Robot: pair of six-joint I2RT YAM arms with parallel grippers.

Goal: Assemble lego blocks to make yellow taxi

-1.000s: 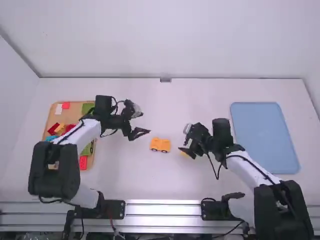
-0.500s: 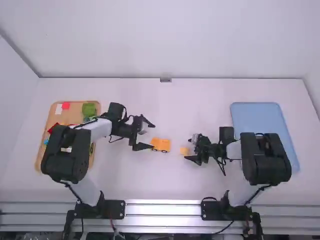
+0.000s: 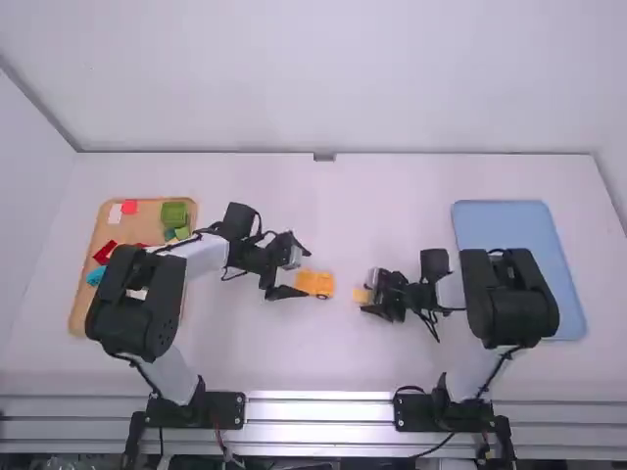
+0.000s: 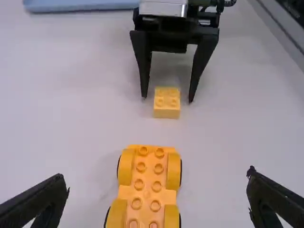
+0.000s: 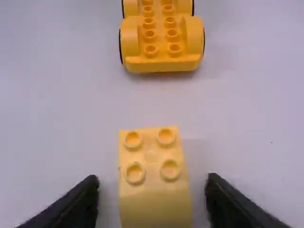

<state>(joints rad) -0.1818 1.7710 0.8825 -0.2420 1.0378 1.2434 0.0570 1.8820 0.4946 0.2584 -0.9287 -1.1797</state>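
In the high view my left gripper (image 3: 294, 272) is at the left end of the orange-yellow car base (image 3: 314, 284), and my right gripper (image 3: 366, 298) is at the small yellow brick (image 3: 361, 296). The left wrist view has the car base (image 4: 146, 188) between the wide-apart fingers of my left gripper (image 4: 156, 197), not touching them. Beyond it, the yellow brick (image 4: 166, 102) lies between the right gripper's fingertips. In the right wrist view the 2x2 brick (image 5: 153, 175) stands studs up, with a gap to each finger of my closing right gripper (image 5: 153, 190); the car base (image 5: 161, 42) lies farther off.
A wooden tray (image 3: 147, 217) with several coloured blocks lies at the left, partly under the left arm. At the right is a blue tray (image 3: 519, 264), its near part behind the right arm.
The left gripper has moved right to the car base. The right arm has swung farther from the camera, its gripper settling around the yellow brick. The car base looks unmoved.
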